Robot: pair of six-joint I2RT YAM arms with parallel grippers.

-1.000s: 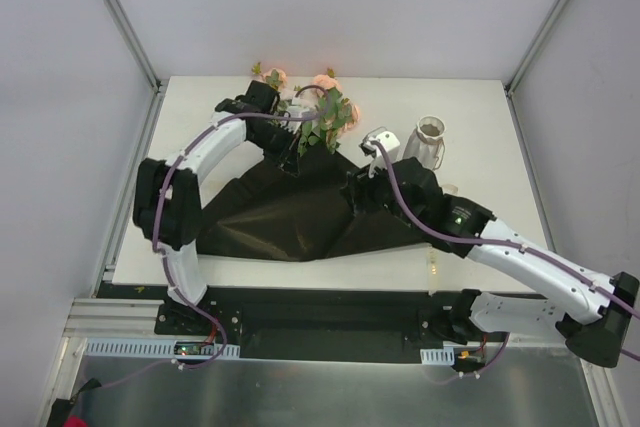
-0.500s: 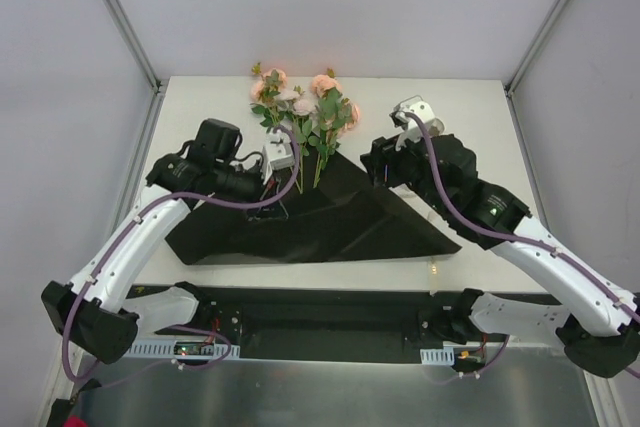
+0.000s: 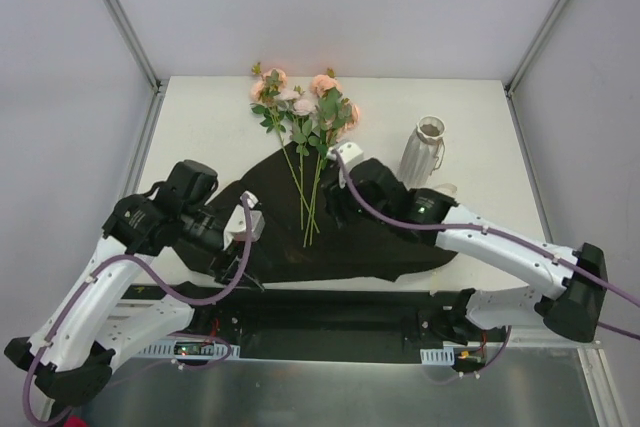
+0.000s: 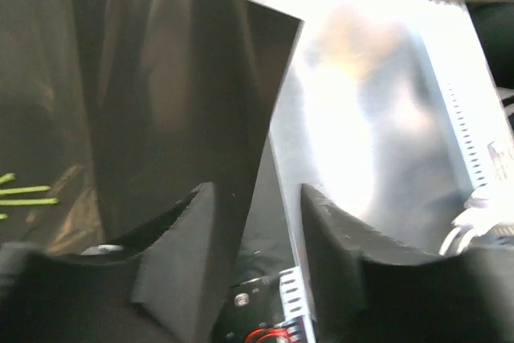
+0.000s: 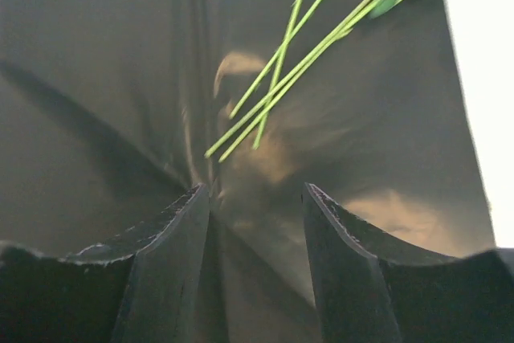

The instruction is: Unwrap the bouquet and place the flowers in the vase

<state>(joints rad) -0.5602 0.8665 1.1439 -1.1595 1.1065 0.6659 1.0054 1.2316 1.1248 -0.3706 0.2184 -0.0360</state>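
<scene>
Paper [image 3: 375,242], black and glossy, is spread on the tabletop [image 3: 200,117] under the stems of the flowers [image 3: 304,137]; the vase [image 3: 422,152] is stood upright to their right. The left hand [image 4: 257,202] and the right hand [image 5: 257,198] are seen spread.

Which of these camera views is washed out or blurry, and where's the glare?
Left wrist view: the metal right of the black paper is partly blown out to white. Right wrist view: warm glare patches on the glossy paper beneath the stems, and the table at the right edge is overexposed. Top view: evenly lit and sharp, flowers and vase clear.
</scene>
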